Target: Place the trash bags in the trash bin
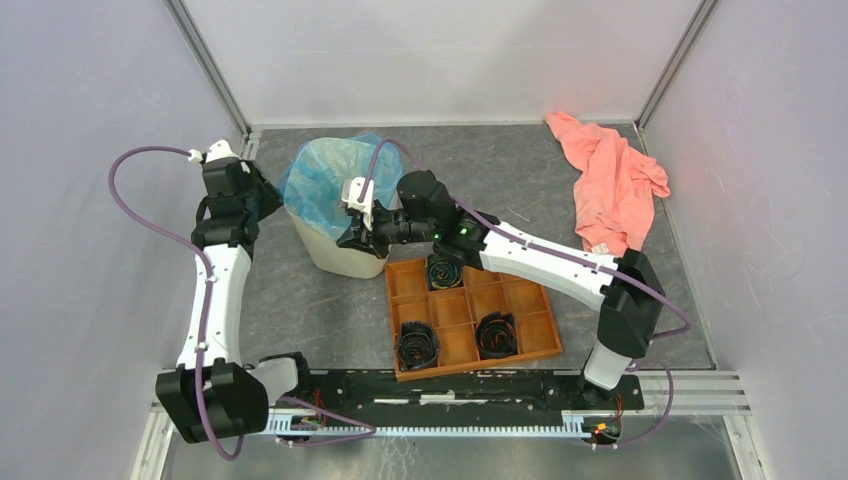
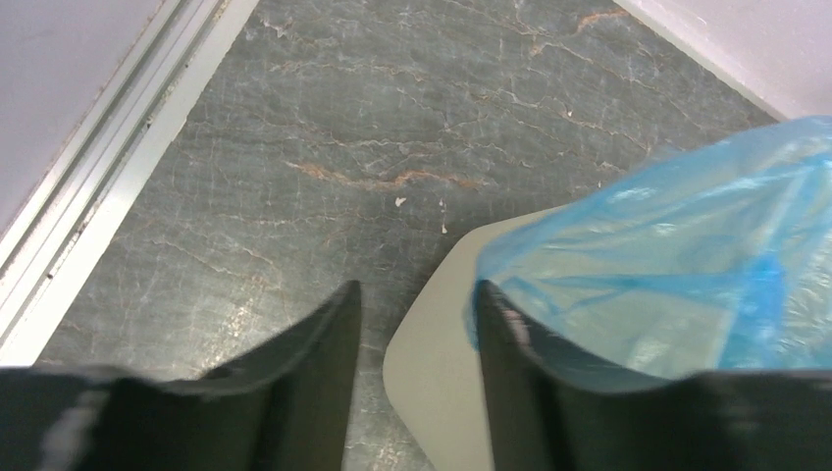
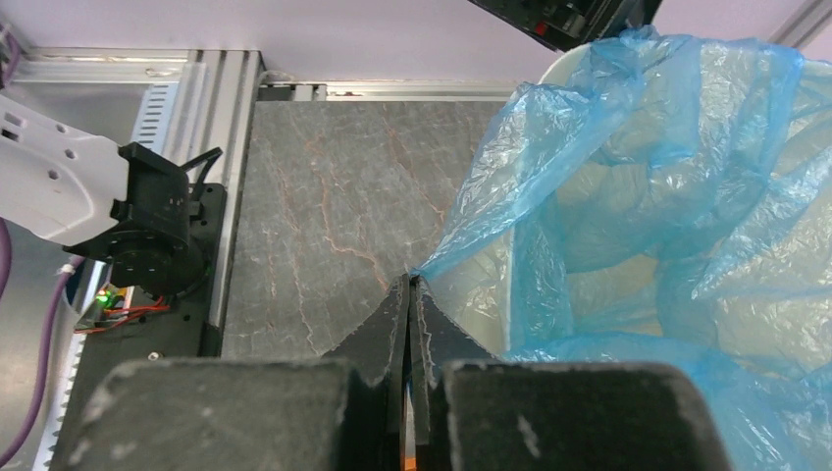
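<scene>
The cream-beige trash bin [image 1: 335,250] stands at the back left of the table. The light-blue trash bag [image 1: 330,178] sits in its mouth and bulges up above the rim. My right gripper [image 1: 357,236] is at the bin's near right rim, shut on the bag's edge [image 3: 432,265]; its gripper point in the wrist view [image 3: 410,285] is at that pinch. The bag [image 3: 648,196] spreads to the right over the bin [image 3: 579,61]. My left gripper [image 1: 268,200] is open at the bin's left side. In its wrist view [image 2: 417,306] the fingers straddle the bin's corner [image 2: 437,373], with the bag [image 2: 677,265] against the right finger [image 2: 510,373].
An orange compartment tray [image 1: 452,308] lies just in front of the bin, holding three black coiled rolls [image 1: 417,345]. A salmon-pink cloth [image 1: 612,185] lies at the back right. Enclosure walls stand close behind and to the left of the bin.
</scene>
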